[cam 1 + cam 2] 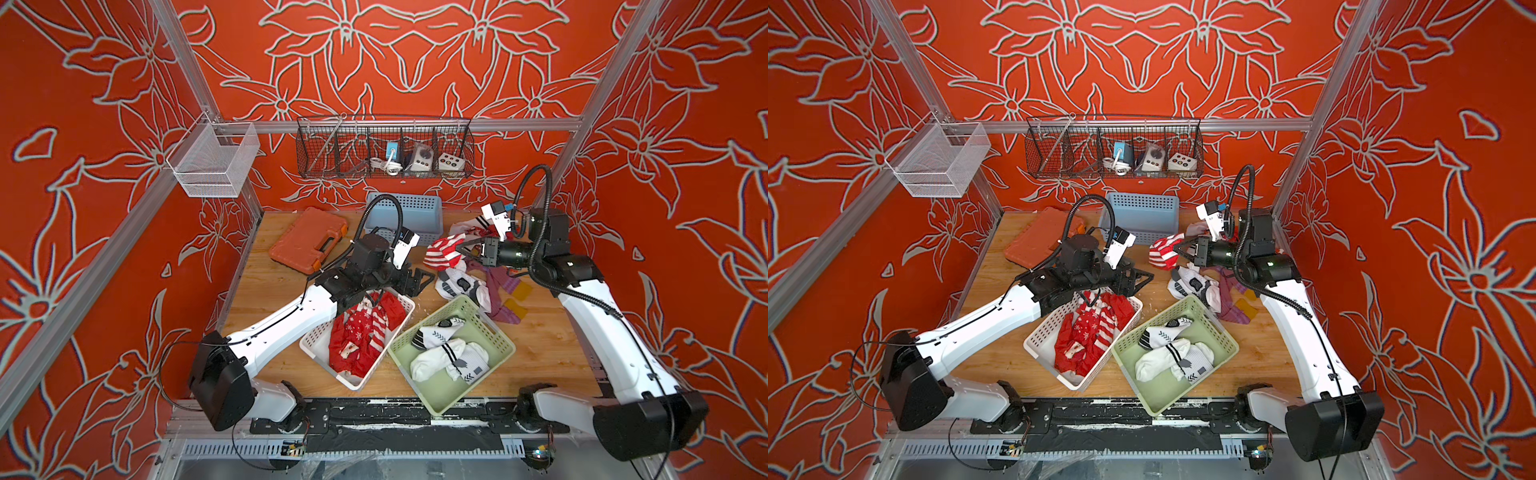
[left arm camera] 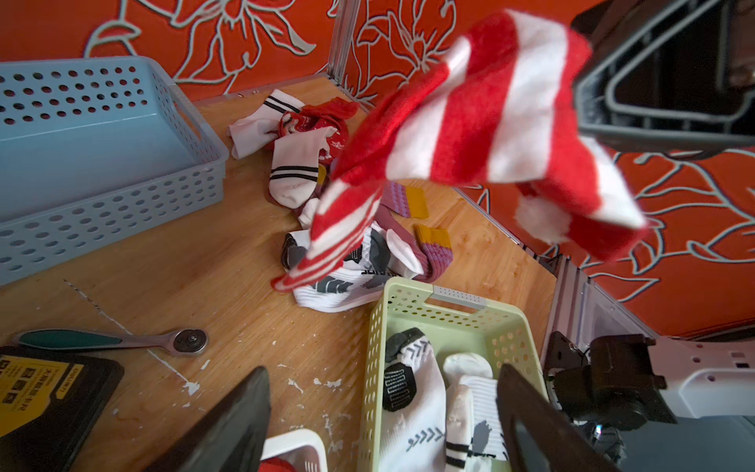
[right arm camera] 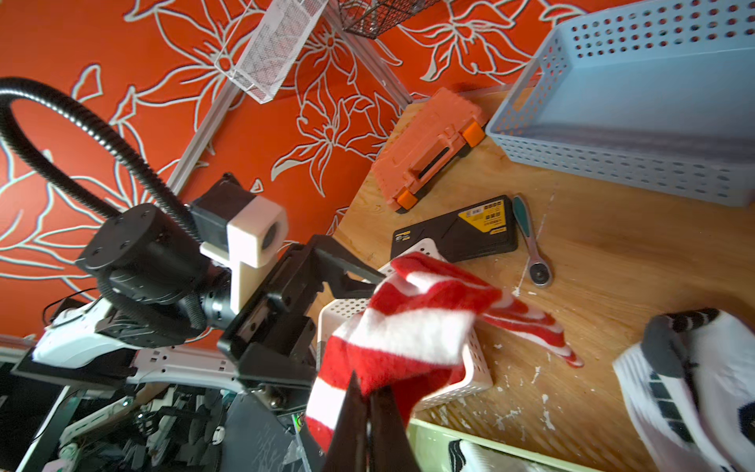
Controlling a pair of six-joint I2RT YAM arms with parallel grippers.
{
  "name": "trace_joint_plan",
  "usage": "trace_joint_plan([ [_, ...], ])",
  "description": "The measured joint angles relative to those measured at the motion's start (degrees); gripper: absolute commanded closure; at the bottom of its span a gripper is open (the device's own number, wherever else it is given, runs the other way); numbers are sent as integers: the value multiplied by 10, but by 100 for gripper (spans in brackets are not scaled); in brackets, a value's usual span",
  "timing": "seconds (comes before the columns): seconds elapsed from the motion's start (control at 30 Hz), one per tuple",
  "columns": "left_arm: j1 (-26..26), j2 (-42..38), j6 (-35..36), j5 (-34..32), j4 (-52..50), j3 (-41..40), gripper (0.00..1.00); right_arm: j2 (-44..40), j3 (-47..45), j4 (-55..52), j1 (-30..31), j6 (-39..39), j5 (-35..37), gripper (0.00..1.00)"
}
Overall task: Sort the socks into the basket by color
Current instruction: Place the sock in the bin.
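My right pincer point(image 1: 460, 248) pinches a red striped sock point(image 1: 441, 254) in the air; my left pincer point(image 1: 423, 277) is spread near it. The white basket point(image 1: 309, 340) holds reds and the green basket point(image 1: 496, 332) whites. The purple socks point(image 1: 496, 291) and others lie on the table point(image 1: 540, 332), and the blue basket point(image 1: 415, 205) is empty.

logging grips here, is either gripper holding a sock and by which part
The right gripper pinches the red-and-white striped sock at a bunched fold near its broad-striped end; the narrow end hangs free. The left gripper is open, empty.
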Motion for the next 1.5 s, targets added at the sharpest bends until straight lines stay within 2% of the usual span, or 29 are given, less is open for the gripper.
trace_joint_plan([
  [0.37,0,29,19,-17,43,27,17,-11,0,33,14,32,-55,100],
  [0.53,0,36,21,-35,60,29,24,-10,0,41,23,41,-71,100],
  [0.6,0,36,21,-38,70,29,31,-10,0,43,26,42,-75,100],
  [0.63,0,36,21,-39,76,29,39,-9,0,43,27,42,-76,100],
  [0.8,0,36,22,-41,89,30,93,-1,0,43,29,43,-81,100],
  [0.83,0,36,24,-40,90,30,100,1,0,43,30,42,-81,100],
  [0.97,0,35,27,-41,91,30,100,10,0,43,30,42,-80,100],
  [1.0,0,33,27,-42,90,29,100,12,0,43,30,42,-80,89],
  [1.03,0,31,27,-44,89,28,100,14,0,42,30,42,-80,72],
  [1.07,0,26,27,-47,83,28,100,16,0,38,30,39,-78,49],
  [1.1,0,21,27,-51,75,28,100,20,2,31,30,36,-76,34],
  [1.23,3,-7,22,-69,7,30,100,44,27,-8,30,9,-50,5],
  [1.27,4,-14,18,-75,-14,31,100,51,35,-18,30,0,-43,2],
  [1.5,20,-76,-30,-114,-185,31,100,110,81,-64,24,-32,45,2],
])
